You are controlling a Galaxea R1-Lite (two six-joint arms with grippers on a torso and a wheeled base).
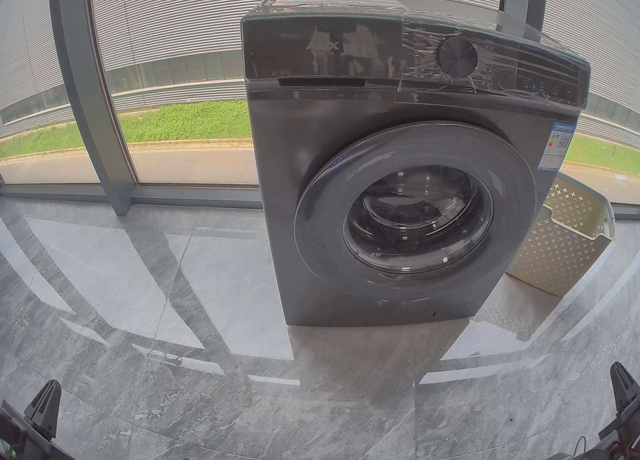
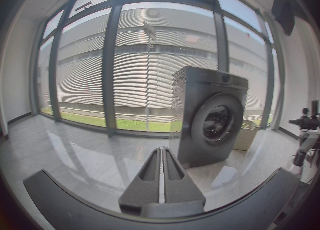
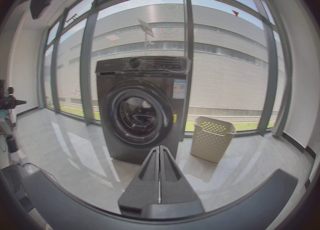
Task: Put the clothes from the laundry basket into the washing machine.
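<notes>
Left pincer (image 2: 161, 150) is clenched: its two dark fingers (image 2: 146, 184) lie flat against each other with only a hairline slit between, grasping nothing and touching nothing. Right pincer (image 3: 159, 148) is clenched the same way, empty, hanging in free air above the floor (image 1: 200, 294).

The washer (image 1: 400, 168) stands on the floor ahead of both pincers and well apart from them, more squarely in front of the right pincer and off to the right of the left one. It is a dark grey front loader. Its round door (image 1: 417, 218) is shut, a broad dark ring around a glass port with the drum visible behind it. A control strip with a round knob (image 1: 457, 56) runs across the top, under wrinkled clear film, and a small label sits at the upper corner of the front on the right pincer's side.

The basket (image 1: 567, 241) is cream plastic with rows of small punched holes, upright on the floor just beside the washer, ahead of the right pincer and off to its right. What lies inside it I cannot tell.

The floor is glossy grey marbled tile, crossed by bright patches of sunlight. Behind the washer, tall windows (image 1: 173, 48) in dark frames show a strip of grass (image 1: 180, 121) and a long grey ribbed building (image 3: 226, 74)
</notes>
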